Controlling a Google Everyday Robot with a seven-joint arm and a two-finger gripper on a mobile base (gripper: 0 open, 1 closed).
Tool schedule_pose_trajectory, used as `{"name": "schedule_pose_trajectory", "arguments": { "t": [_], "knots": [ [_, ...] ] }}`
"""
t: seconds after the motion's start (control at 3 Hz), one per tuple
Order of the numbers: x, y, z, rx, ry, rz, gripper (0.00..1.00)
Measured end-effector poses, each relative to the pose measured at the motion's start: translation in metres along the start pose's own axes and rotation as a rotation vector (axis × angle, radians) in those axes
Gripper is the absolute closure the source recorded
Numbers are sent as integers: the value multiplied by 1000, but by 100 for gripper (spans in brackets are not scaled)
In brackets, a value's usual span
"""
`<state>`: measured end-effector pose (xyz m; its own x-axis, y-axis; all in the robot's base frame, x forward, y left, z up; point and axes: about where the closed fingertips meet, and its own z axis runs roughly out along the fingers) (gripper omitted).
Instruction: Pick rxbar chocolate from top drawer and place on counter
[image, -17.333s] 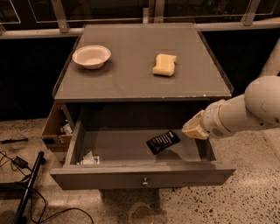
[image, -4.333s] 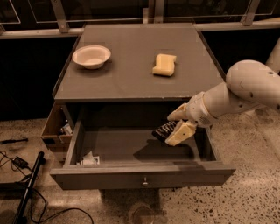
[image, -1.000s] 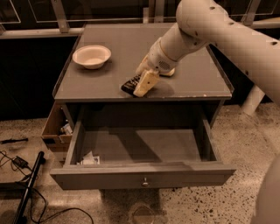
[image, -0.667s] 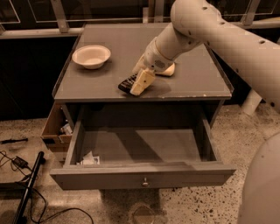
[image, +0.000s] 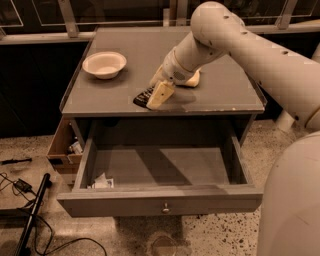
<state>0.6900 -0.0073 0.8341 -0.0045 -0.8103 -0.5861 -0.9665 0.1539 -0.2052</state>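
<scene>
Gripper (image: 153, 90) pinches the rxbar chocolate (image: 142, 97) at the counter (image: 225, 95).
Cream fingers (image: 160, 94) clamp the flat black wrapper near the smooth grey tabletop's front edge, above the open top drawer (image: 160, 201).

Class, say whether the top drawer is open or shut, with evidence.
Open: the top drawer is pulled out, its floor exposed. The gripper is over the counter front, at the rxbar chocolate.
</scene>
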Motion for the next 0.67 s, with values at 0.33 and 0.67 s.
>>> {"name": "schedule_pose_trajectory", "arguments": {
  "t": [0.33,0.67],
  "knots": [
    [1,-7,5,7,-3,7,100],
    [1,-7,5,7,-3,7,100]
  ]
}}
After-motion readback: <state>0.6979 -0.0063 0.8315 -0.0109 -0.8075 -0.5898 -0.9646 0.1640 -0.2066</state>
